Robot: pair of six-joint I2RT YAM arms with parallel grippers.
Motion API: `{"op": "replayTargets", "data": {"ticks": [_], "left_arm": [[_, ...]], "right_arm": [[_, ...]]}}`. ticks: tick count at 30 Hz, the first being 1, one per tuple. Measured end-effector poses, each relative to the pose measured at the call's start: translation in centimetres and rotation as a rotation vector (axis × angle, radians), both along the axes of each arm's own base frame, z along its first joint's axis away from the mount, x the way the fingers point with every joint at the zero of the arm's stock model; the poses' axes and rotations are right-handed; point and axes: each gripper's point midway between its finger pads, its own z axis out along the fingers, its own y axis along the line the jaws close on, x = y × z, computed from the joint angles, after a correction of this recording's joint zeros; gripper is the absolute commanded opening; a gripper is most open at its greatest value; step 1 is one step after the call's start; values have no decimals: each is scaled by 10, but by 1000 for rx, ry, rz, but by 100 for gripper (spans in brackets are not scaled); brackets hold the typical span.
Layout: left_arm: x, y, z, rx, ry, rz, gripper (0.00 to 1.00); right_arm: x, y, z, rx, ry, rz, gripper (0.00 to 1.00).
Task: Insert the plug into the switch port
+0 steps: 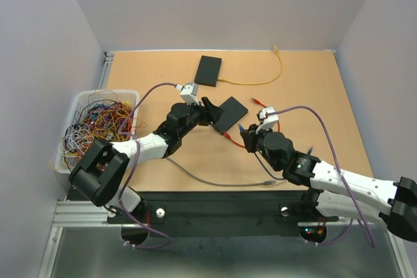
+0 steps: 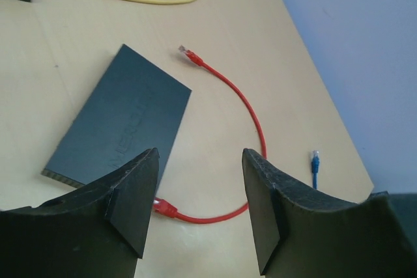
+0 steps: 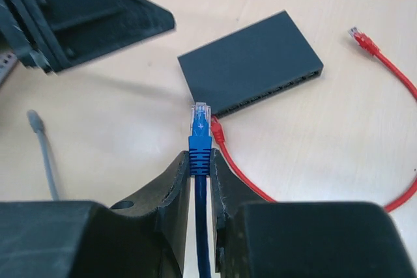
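now my right gripper is pinched tight on the blue plug with a clear plastic tip, and the thin blue cable runs back between my two black fingers. the plug sticks out in front of them and points at the flat dark grey switch, at the long side with the row of little holes. the plug is near that side but not touching it. the switch lies flat on the light brown wooden table, about in the middle, between my two arms. my left gripper hangs over one corner of the switch with its two black fingers wide apart and nothing between them. a thin red cable bends in a loop on the table beside the switch. one red end sits right at the side with the holes, just beside my blue plug, and i cannot tell if it is pushed in. the other red end lies loose past the switch. farther back a thin yellow cable runs up to a second flat black box
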Motion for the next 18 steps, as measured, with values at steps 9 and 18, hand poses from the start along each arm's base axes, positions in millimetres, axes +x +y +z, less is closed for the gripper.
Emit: {"op": "replayTargets", "data": {"ticks": [9, 18], "left_arm": [[52, 30, -25, 95, -13, 51, 65], [99, 22, -65, 105, 3, -37, 64]], "right_arm": [[14, -5, -48, -128, 81, -76, 0], [61, -33, -92, -130, 182, -181, 1]]}}
